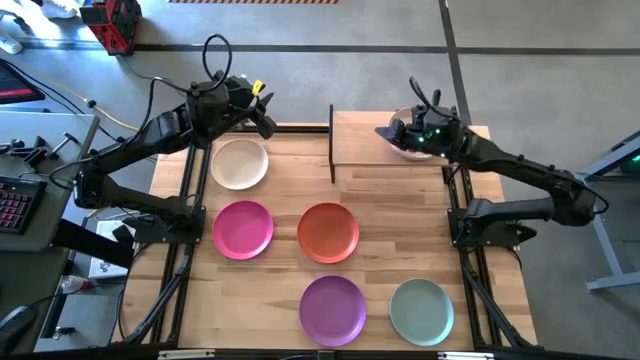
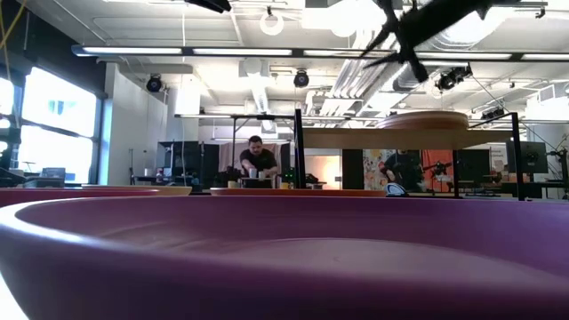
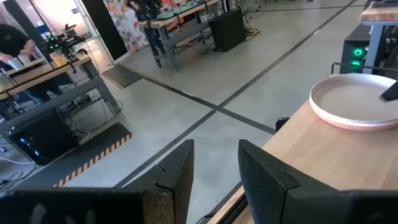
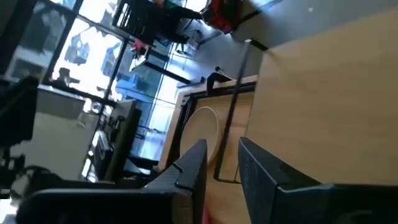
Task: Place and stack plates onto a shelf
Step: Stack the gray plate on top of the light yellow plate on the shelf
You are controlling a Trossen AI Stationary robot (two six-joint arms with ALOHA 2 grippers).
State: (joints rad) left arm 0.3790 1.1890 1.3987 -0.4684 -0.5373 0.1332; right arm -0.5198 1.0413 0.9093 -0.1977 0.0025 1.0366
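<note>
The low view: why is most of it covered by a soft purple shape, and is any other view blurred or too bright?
Low view: the purple plate lies right at the lens, so it is out of focus, while the room behind is sharp. Right wrist view: the picture is tilted and smeared, and the windows glare white. Left wrist view: the left tool is blurred up close. High view: even light, sharp.

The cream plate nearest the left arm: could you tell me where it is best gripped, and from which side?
Probably by its raised rim. The cream plate lies flat, so only the edge offers a pinch. The left gripper hovers open beyond its far edge; coming down onto that far rim looks shortest and stays away from the magenta plate.
</note>
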